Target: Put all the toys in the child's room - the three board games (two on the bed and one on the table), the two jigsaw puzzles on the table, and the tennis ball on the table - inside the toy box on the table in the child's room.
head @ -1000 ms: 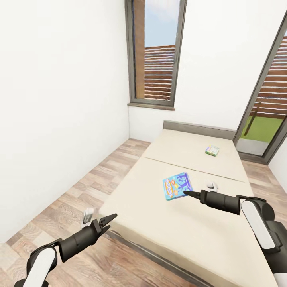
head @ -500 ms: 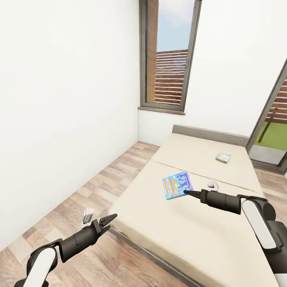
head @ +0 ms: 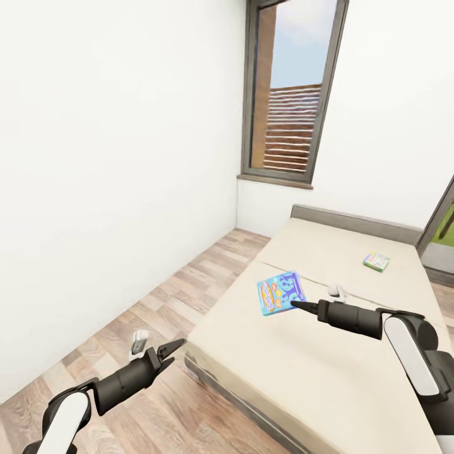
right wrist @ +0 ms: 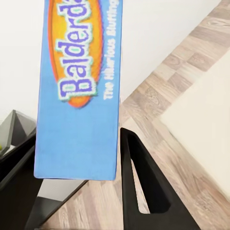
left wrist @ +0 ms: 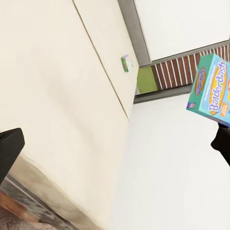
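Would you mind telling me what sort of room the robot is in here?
Most likely a bedroom: a large low bed with a beige mattress fills the corner, beside white walls, a tall dark-framed window and wood-plank floor. A small green game box lies on the bed.

The bed (head: pixel 328 353) fills the head view from 3 to 6 o'clock, its headboard (head: pixel 353 221) at the far end toward 3 o'clock, below the window (head: pixel 290 94) at 12. The Balderdash box (head: pixel 280 293) hangs near the centre, above the mattress, at the tip of the right gripper (head: pixel 295 306) (which reaches in from 4 o'clock). A second game box (head: pixel 376 261) lies on the mattress at 3 o'clock, near the headboard. The left gripper (head: pixel 171 350) sits at 7 o'clock over the floor (head: pixel 157 315), just beside the bed's near corner.
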Controlling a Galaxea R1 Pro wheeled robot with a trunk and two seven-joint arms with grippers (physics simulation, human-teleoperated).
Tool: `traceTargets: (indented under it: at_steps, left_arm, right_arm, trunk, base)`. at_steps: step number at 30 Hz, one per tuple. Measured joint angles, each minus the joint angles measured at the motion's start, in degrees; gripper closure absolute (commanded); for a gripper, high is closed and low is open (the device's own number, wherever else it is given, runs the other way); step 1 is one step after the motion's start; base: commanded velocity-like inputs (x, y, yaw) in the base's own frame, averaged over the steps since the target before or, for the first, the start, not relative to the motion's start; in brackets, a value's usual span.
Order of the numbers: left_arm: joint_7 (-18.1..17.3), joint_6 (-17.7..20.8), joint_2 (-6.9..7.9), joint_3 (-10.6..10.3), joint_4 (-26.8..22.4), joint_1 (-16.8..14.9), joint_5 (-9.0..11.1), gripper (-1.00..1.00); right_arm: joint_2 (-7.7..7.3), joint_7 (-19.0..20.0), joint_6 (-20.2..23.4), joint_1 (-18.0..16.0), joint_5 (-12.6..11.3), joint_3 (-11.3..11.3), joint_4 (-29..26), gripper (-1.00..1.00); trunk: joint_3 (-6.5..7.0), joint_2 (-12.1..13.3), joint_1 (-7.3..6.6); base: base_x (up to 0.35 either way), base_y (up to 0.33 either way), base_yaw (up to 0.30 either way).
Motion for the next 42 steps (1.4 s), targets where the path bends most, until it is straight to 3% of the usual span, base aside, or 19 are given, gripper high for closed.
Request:
traceTargets:
  at_steps: [42]
  left_arm:
    - [0.03,-2.03,-0.08,-0.07,0.38,-0.08,-0.16,-1.00]
  right_arm:
    - [0.52,-0.31,0.00,0.20,0.11,0.30,-0.22,1.00]
  trunk:
    - [10.27,16.87,-9.23]
  base:
    - [0.000,0.000,0.224]
